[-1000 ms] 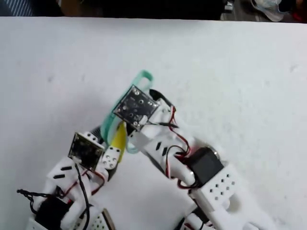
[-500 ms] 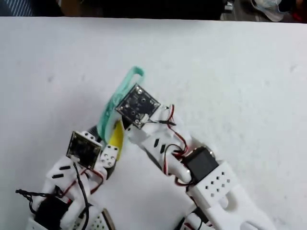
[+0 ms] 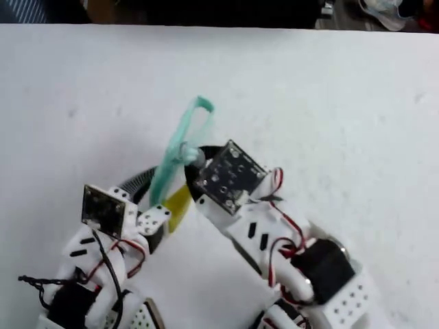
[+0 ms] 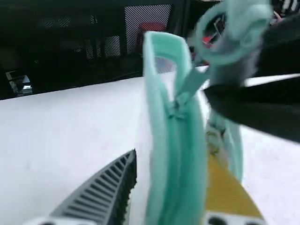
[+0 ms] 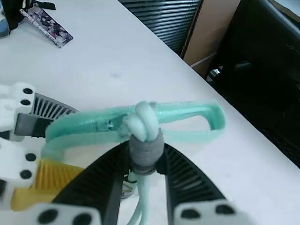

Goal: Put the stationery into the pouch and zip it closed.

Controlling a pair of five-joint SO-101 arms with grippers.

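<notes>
— Swinging off toward four o'clock over the last second, the right gripper has its black jaws pinched hard on the grey bead of the zip pull.
— And the pouch?
— Mint green, up on its edge on the white table, a touch toward nine o'clock of the middle in the high view. It runs from seven o'clock up to one o'clock, and it reads narrower than it did a second ago.
— Who is at the near end?
— The left gripper, at seven o'clock, open, with that end between the grey ribbed finger and the yellow finger (its wrist has slid toward nine o'clock too).
— Zip shut?
— The slider sits partway along; beyond that I cannot tell.
</notes>
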